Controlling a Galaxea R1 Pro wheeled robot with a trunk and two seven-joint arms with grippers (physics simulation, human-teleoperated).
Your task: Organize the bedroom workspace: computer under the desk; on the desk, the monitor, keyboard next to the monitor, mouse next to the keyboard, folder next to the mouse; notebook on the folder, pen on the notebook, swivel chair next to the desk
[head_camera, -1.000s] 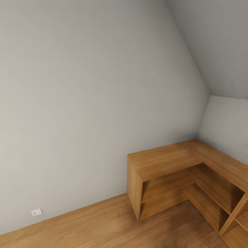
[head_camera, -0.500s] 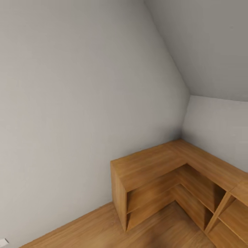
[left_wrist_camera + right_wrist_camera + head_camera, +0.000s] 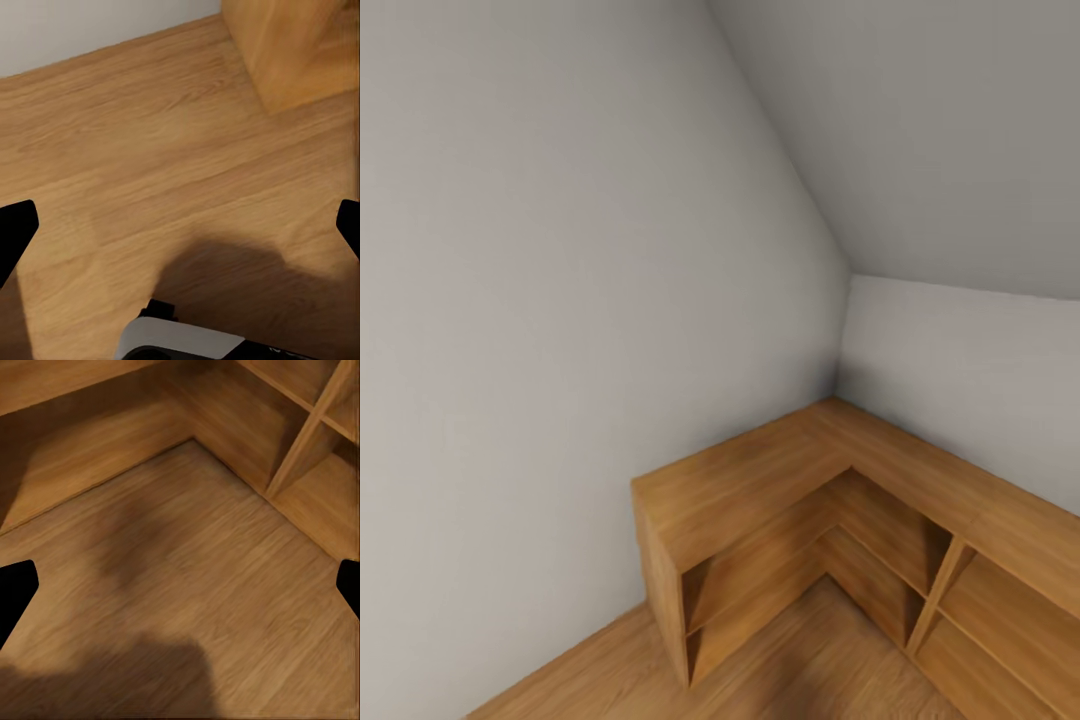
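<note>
The desk, swivel chair and the task's other things are out of view. My left gripper [image 3: 180, 232] is open over bare wooden floor [image 3: 150, 165], its two black fingertips [image 3: 15, 232] far apart at the picture's edges. My right gripper [image 3: 180, 592] is open too, with nothing between its fingertips [image 3: 349, 585], above shaded floor in front of a wooden shelf unit.
A low L-shaped wooden shelf unit [image 3: 760, 480] with open compartments fills the room corner, under a sloping ceiling [image 3: 920, 130]. A plain grey wall [image 3: 540, 350] runs along the left. Its end panel [image 3: 300, 45] is near the left gripper. Part of my white base [image 3: 180, 341] shows.
The whole head view has swung to the right: the shelf unit and the wall corner sit further left in the picture, and the wall socket has left it.
</note>
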